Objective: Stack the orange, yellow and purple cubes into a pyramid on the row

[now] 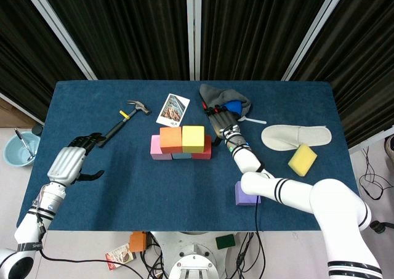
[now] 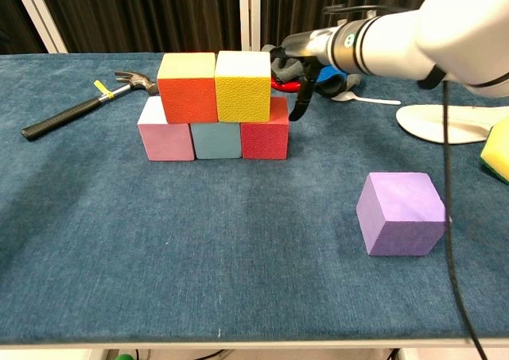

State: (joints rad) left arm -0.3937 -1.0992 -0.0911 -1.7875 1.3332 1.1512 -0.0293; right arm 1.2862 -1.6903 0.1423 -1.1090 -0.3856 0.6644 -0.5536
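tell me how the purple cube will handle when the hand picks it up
The purple cube looks like matte foam, so probably light and slightly squashy. Its flat faces and textured skin should grip well; it is unlikely to roll, sitting flat on the table cloth.

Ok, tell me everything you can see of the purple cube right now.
The purple foam-looking cube sits alone on the blue cloth-covered table, on the robot's right, nearer the robot than the block stack. It rests flat on one face, turned slightly so that two sides show. Its surface looks matte and finely textured. Nothing visibly touches it but the table; neither hand holds it.

No readable text or labels; the photo card's (image 1: 172, 109) print is illegible
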